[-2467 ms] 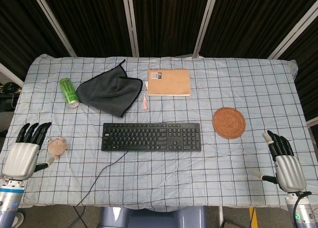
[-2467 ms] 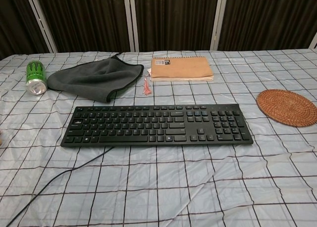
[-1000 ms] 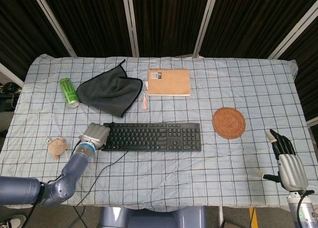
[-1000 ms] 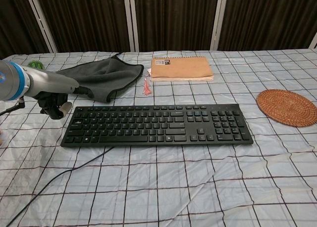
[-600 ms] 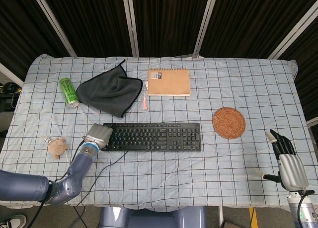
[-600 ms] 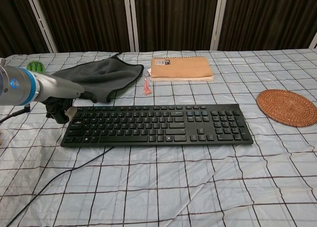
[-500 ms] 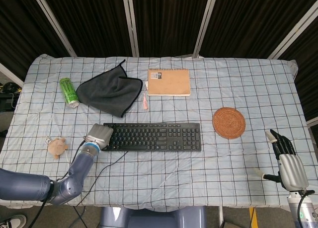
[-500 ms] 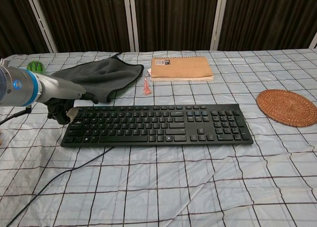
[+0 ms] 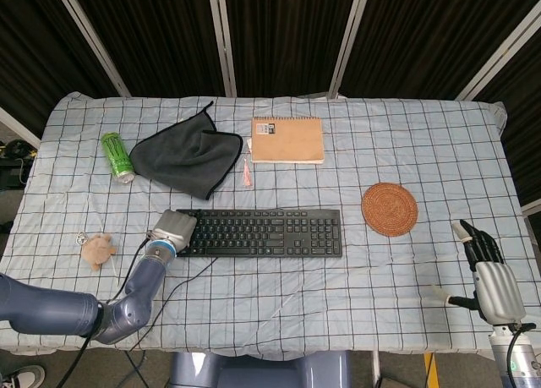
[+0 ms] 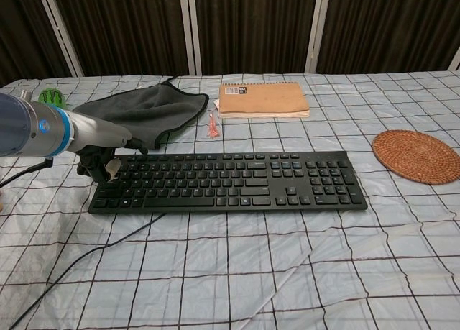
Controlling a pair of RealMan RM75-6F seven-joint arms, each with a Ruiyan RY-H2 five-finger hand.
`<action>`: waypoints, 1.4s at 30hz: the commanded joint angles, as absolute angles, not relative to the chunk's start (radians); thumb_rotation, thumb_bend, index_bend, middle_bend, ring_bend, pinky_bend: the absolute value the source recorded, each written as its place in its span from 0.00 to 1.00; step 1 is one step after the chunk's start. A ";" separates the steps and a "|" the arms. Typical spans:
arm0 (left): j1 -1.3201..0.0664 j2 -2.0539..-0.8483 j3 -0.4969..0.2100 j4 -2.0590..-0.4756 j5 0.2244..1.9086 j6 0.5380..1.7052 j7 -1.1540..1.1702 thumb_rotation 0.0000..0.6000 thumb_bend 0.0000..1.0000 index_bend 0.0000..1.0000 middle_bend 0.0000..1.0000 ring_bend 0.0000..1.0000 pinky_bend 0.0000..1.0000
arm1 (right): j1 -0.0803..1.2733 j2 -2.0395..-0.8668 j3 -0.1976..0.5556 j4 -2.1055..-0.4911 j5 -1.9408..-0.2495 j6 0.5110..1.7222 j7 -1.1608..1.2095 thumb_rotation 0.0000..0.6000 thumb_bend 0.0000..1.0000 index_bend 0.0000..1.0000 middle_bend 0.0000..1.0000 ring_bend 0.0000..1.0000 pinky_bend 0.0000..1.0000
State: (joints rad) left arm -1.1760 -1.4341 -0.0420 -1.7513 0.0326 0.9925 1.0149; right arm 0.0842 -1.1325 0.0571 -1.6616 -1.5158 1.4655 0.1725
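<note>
While its fingers curl downward, the left robot hand (image 9: 175, 229) rests at the left end of the black keyboard (image 9: 262, 232); whether it grips, I cannot tell. Beyond lies the grey cloth (image 9: 186, 157). Near the bench's (image 9: 355, 295) front right corner, the right robot hand (image 9: 490, 278) holds nothing, fingers straight.

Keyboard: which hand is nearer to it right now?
Left. The left hand is at the keyboard's left end; the right hand sits far off, near the table's right front corner.
</note>
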 commanded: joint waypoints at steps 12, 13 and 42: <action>-1.196 -1.454 -0.029 -1.737 0.015 0.992 1.006 1.00 0.79 0.00 0.83 0.67 0.46 | 0.084 -1.131 0.058 -1.663 -1.512 1.463 0.176 1.00 0.07 0.00 0.00 0.00 0.00; -1.197 -1.454 -0.028 -1.737 0.013 0.991 1.005 1.00 0.79 0.00 0.83 0.67 0.46 | 0.084 -1.131 0.059 -1.664 -1.511 1.463 0.176 1.00 0.07 0.00 0.00 0.00 0.00; -1.204 -1.449 0.002 -1.754 0.018 1.001 0.987 1.00 0.79 0.01 0.83 0.67 0.47 | 0.083 -1.133 0.061 -1.669 -1.510 1.466 0.174 1.00 0.07 0.00 0.00 0.00 0.00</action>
